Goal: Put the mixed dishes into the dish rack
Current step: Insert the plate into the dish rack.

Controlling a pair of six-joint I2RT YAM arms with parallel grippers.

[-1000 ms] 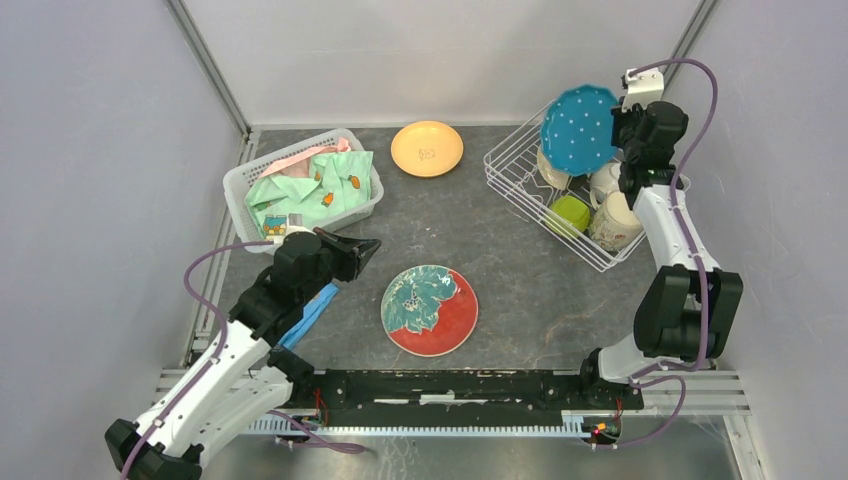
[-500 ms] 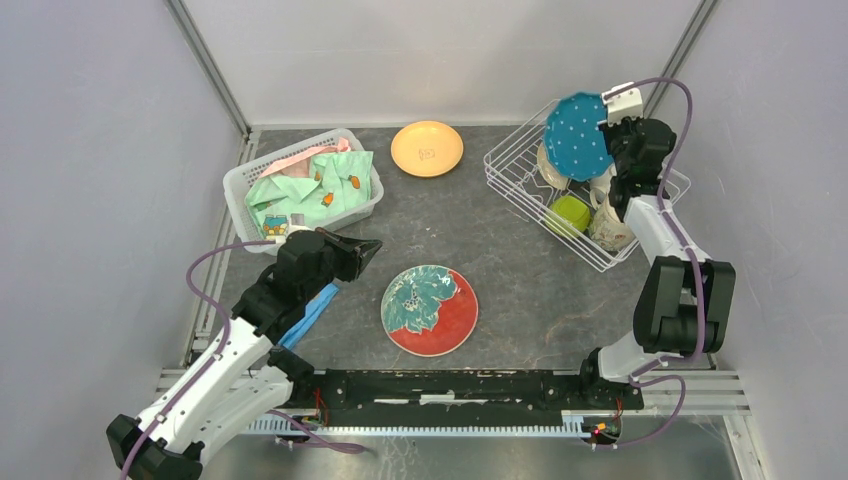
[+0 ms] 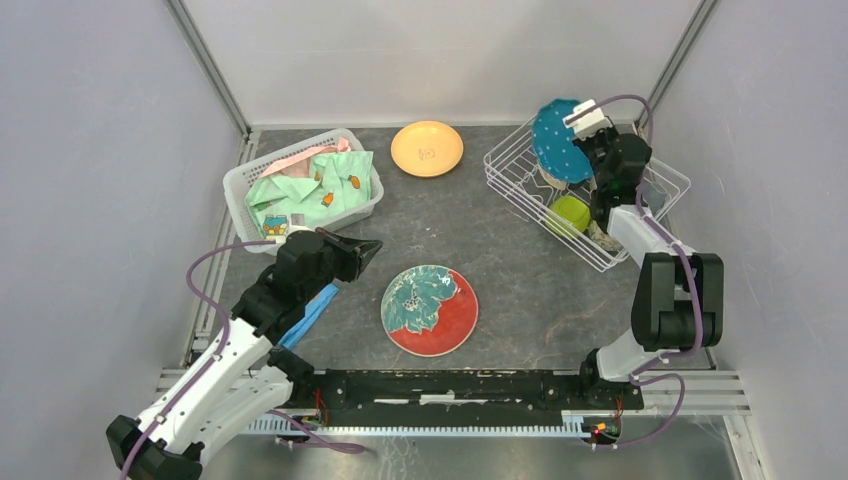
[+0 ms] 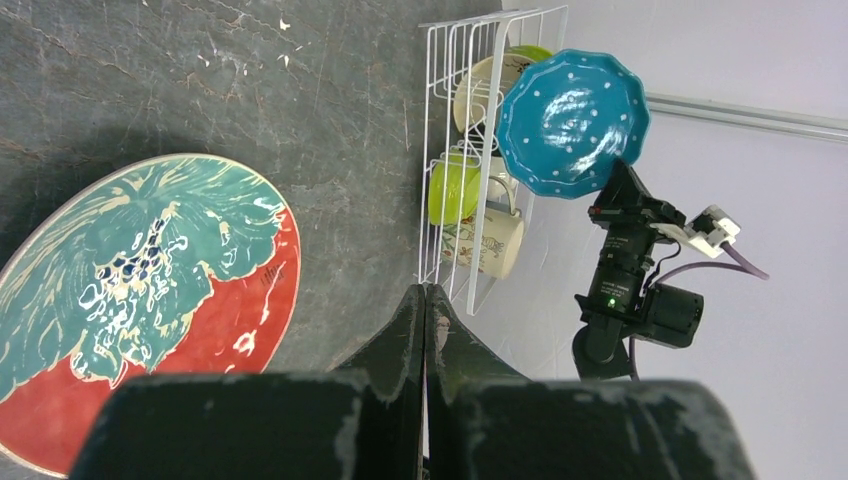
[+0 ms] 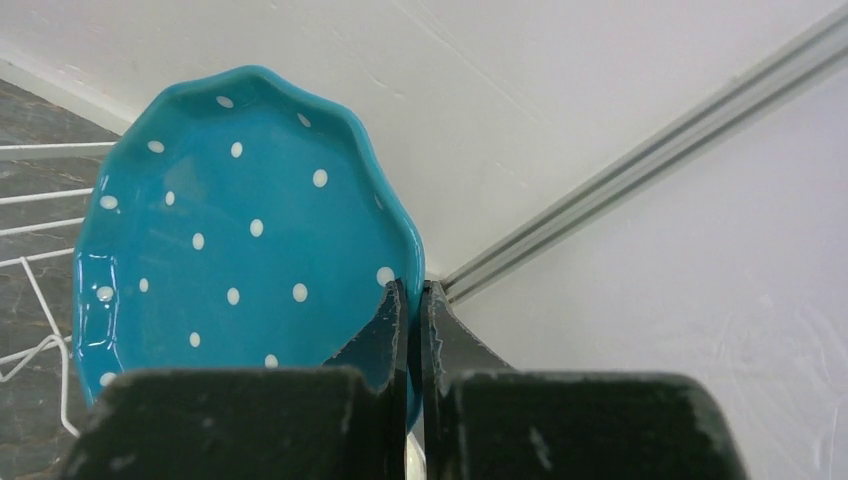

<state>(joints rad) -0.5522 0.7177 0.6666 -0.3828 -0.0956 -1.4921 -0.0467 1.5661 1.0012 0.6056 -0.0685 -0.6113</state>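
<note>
Right gripper point(image 5: 410, 300) pinches just the rim of the blue dotted plate point(image 3: 555, 140), upright over the dish rack point(image 3: 505, 160), so it could swivel or slip onto the mug point(image 4: 495, 240) below; left gripper point(image 4: 425, 300) closed, empty.

A white plastic basket point(image 3: 234, 182) of green and pink clothes point(image 3: 315, 190) sat on the dark counter point(image 3: 520, 270), just beyond the left tool point(image 3: 372, 246). A folded blue cloth point(image 3: 312, 310) lay in front of the basket, partly under the left arm.
</note>
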